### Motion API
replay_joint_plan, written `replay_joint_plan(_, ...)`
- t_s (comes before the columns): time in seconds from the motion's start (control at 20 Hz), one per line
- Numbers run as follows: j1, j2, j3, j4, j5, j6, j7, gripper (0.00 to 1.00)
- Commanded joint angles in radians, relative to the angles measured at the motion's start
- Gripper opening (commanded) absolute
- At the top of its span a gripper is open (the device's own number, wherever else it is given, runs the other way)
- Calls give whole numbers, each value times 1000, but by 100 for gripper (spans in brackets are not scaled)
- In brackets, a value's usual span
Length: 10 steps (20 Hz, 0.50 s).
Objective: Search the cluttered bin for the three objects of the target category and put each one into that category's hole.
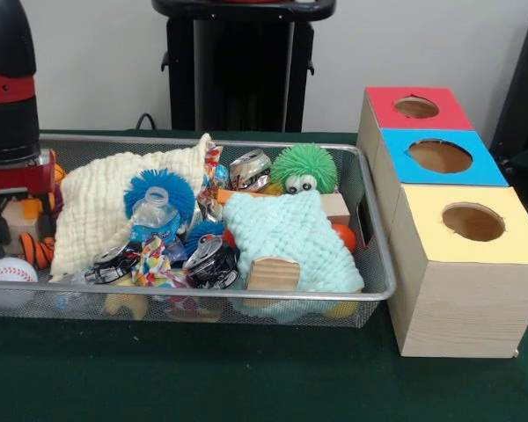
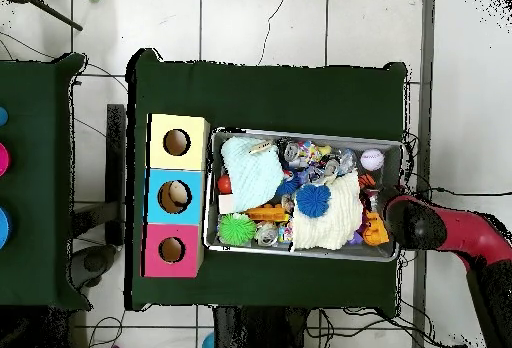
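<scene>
Wire bin [image 1: 374, 294] of clutter at lower centre.
Red-faced box's hole [image 1: 416, 107] sits upper right; arm [image 1: 9, 97] enters upper left, gripper hidden, its opening impossible to tell.

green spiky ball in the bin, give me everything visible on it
The green ball is a round toy covered in soft, rubbery-looking spikes, with two white googly eyes facing the front camera. It sits at the back of the bin, on the side nearest the boxes, behind the mint cloth and beside a crushed can. Nothing grips it.
</scene>
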Motion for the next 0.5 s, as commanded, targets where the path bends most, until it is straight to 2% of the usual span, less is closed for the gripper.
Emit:
replay_joint_plan(0.05,-21,85,28,-2,-39,-21,-183,100)
replay_joint_plan(0.5,-13,74,35,28,-5,-23,-103,100)
